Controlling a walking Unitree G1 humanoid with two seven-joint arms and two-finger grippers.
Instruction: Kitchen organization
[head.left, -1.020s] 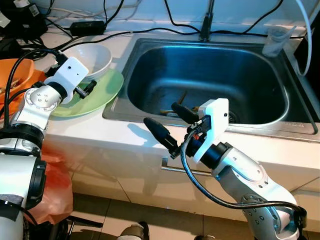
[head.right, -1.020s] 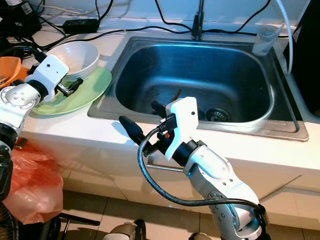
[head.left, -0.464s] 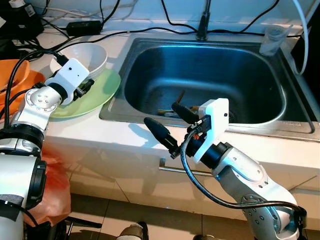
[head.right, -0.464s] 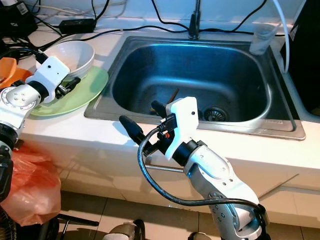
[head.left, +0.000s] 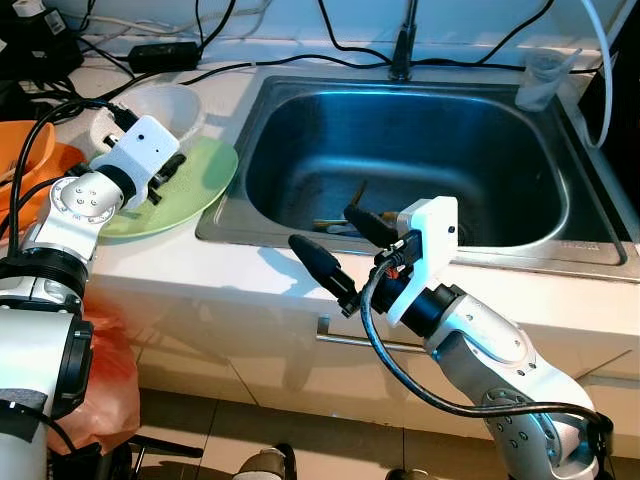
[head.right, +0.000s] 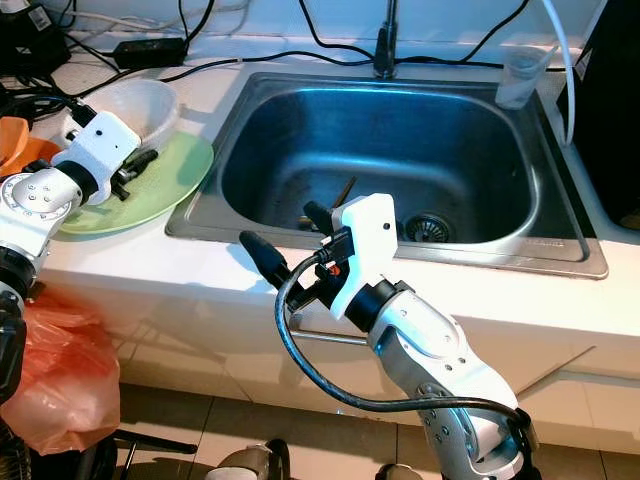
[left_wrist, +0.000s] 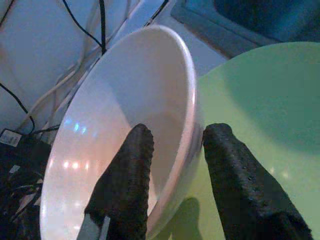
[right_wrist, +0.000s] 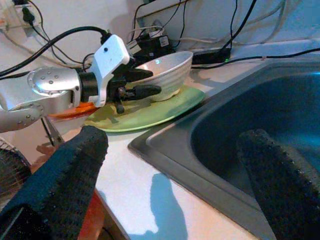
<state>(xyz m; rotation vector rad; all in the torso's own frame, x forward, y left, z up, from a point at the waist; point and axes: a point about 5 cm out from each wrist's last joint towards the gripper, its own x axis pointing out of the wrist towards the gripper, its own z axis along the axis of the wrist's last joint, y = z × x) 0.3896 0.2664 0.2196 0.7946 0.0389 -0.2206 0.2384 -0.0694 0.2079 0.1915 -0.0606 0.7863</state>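
Left gripper straddling the bowl rim

My fingers sit narrow, one inside and one outside the white bowl's near wall, on the green plate left of the sink. It looks glossy, stiff, breakable, likely slippery, so I'd pinch the rim. Right gripper hangs wide open, holding nothing.

No legible text, label, brand or number on anything.

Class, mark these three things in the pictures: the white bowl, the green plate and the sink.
white bowl (left_wrist: 125, 105), left wrist view, on its inner wall.
green plate (head.left: 200, 175), left eye view, on its bare right part.
sink (head.right: 400, 150), right eye view, on its back inner wall.
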